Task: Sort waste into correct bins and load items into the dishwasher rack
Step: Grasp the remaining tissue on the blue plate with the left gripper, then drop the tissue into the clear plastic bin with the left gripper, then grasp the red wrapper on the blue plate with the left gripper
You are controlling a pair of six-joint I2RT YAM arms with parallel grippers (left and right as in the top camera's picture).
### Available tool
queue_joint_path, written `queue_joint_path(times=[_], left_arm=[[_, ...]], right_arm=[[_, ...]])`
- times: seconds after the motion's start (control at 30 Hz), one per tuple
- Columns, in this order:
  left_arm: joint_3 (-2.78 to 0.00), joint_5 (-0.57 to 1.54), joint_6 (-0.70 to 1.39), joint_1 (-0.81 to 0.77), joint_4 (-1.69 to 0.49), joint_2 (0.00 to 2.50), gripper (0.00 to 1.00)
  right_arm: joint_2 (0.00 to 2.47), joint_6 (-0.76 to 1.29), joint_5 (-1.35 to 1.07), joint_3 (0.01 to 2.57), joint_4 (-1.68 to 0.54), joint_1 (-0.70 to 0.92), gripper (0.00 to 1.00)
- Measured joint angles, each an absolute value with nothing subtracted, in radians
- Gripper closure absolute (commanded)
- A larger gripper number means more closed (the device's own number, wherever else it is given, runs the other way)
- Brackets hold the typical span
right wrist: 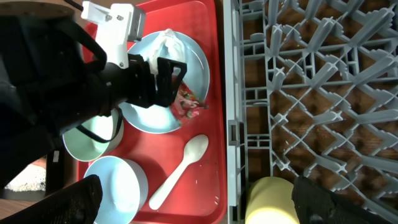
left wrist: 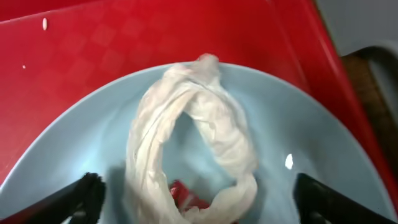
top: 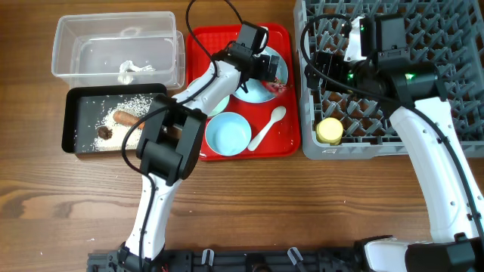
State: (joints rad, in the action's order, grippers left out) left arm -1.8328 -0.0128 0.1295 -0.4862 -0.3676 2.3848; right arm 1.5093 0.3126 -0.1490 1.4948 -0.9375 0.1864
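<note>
Left claw (left wrist: pixel 199 186) spread wide over the tissue (left wrist: pixel 146 130) on the plate (left wrist: pixel 329 143). Risk, I judge: closing may also pinch the red wrapper (left wrist: pixel 185 194) beneath, so both get dumped together.

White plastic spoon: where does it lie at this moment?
In the overhead view, the white plastic spoon lies on the red serving tray, near its right edge, between the light blue bowl and the grey dishwasher rack.
</note>
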Motion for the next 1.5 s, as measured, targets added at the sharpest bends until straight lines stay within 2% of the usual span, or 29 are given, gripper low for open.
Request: queue_joint_path(times=[0.03, 0.07, 0.13, 0.17, 0.2, 0.5, 0.77, 1.03, 1.07, 1.13, 1.17, 1.33, 1.5], left_arm=[[-1.833, -0.02, 0.123, -0.486, -0.364, 2.389, 0.39], [-1.833, -0.026, 0.121, -0.486, -0.363, 2.391, 0.57], [-1.833, -0.032, 0.12, -0.488, -0.362, 2.391, 0.74], [-1.833, -0.033, 0.12, -0.491, -0.362, 2.391, 0.87], [-1.833, -0.034, 0.11, -0.496, -0.362, 2.391, 0.95], [-1.833, -0.036, 0.135, -0.489, -0.427, 2.36, 0.96], [-1.837, -0.056, 0.2, -0.281, -0.596, 2.068, 0.96], [-1.847, -0.274, 0.271, -0.124, -0.801, 2.057, 0.96], [-1.847, -0.288, 0.285, -0.11, -0.809, 2.067, 0.94], [-1.847, -0.303, 0.334, -0.077, -0.823, 2.102, 0.34], [-1.847, -0.302, 0.353, -0.066, -0.825, 2.113, 0.01], [-1.847, -0.227, 0.316, -0.068, -0.82, 2.119, 0.0], [-1.847, -0.121, 0.192, -0.204, -0.792, 2.119, 0.0]], right_arm=[[1.509, 0.313, -0.149, 1.495, -0.937, 0.186, 0.0], [1.509, 0.313, -0.149, 1.495, -0.937, 0.186, 0.0], [1.509, 0.313, -0.149, 1.494, -0.938, 0.186, 0.01], [1.509, 0.313, -0.149, 1.495, -0.939, 0.186, 0.0], [1.509, 0.313, -0.149, 1.495, -0.939, 0.186, 0.0], [1.509, 0.308, -0.149, 1.495, -0.939, 0.186, 0.0], [1.509, 0.308, -0.149, 1.495, -0.935, 0.186, 0.0], [1.509, 0.308, -0.149, 1.495, -0.917, 0.186, 0.0], [1.509, 0.308, -0.149, 1.494, -0.916, 0.186, 0.0], [1.509, 0.308, -0.149, 1.495, -0.917, 0.186, 0.0], [1.509, 0.308, -0.149, 1.495, -0.917, 0.186, 0.0], [1.509, 0.308, -0.149, 1.495, -0.914, 0.186, 0.0], [1.509, 0.308, -0.149, 1.495, -0.912, 0.186, 0.0]])
